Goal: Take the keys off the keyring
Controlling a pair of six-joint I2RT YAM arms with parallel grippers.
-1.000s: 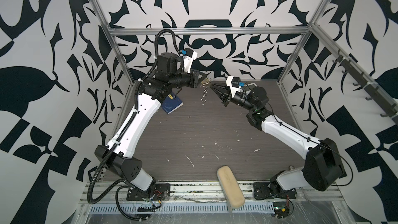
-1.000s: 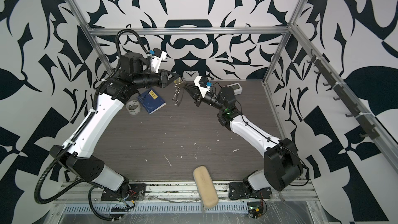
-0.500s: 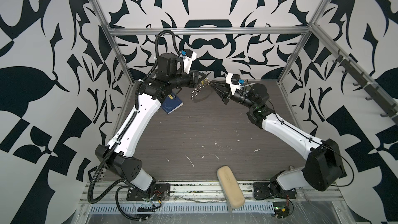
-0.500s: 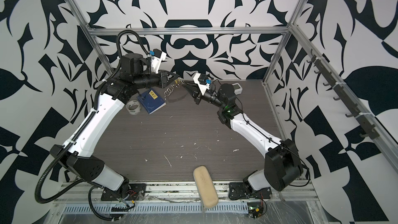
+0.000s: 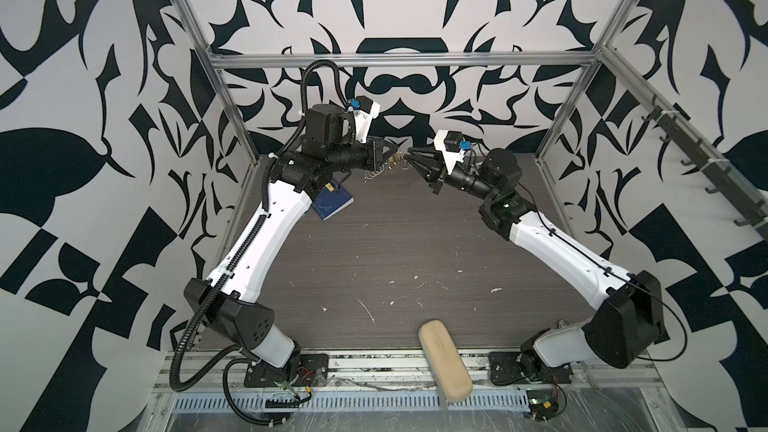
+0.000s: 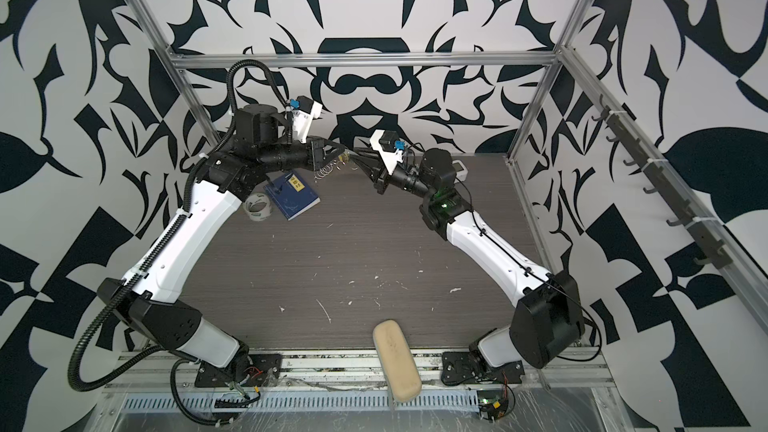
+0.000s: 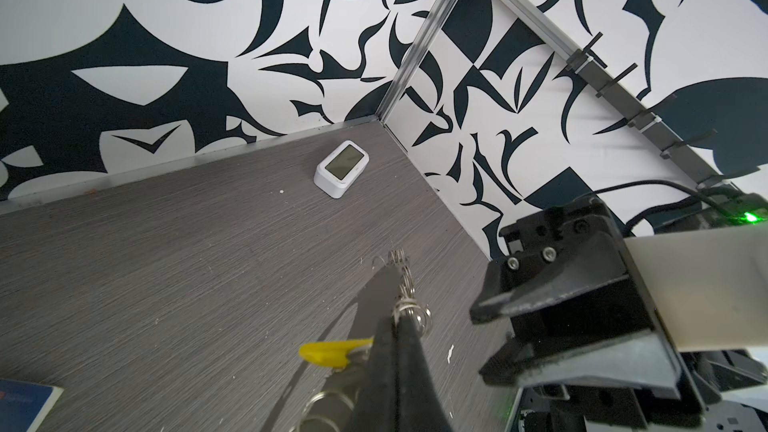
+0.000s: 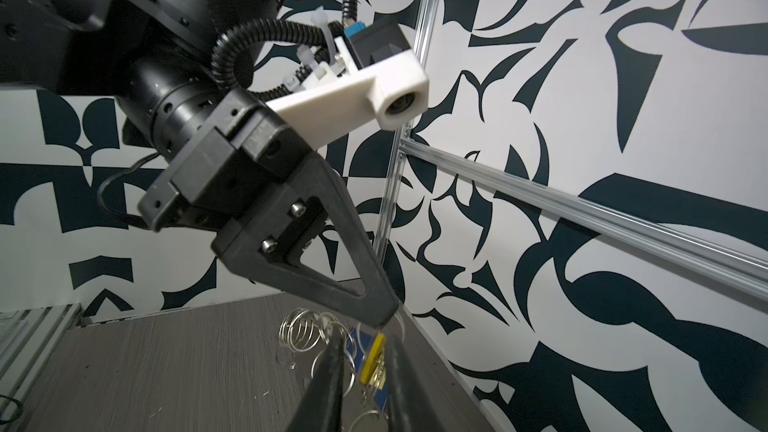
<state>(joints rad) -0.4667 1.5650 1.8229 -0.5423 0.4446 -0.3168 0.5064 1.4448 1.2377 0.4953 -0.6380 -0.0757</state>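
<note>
The keyring (image 7: 409, 309) hangs in the air from the tip of the left gripper (image 5: 391, 155), whose jaws are pressed together on its wire rings. More rings dangle below that gripper, clear of the tabletop (image 5: 395, 251). A yellow key (image 8: 374, 357) sticks out sideways just behind the pinch point.

The right gripper (image 5: 411, 156) faces the left one tip to tip, just beside it, with its jaws a little apart. In the right wrist view the yellow key sits in the gap between its fingers (image 8: 332, 371); I cannot tell whether either finger touches it.

Both grippers work close to the tabletop's far edge and the back wall. A blue book (image 6: 291, 201) and a tape roll (image 6: 258, 219) lie below the left arm. A white device with a screen (image 7: 341, 168) lies behind the right gripper, near the far corner. Beneath and in front of both grippers is a wide stretch of bare tabletop.
</note>
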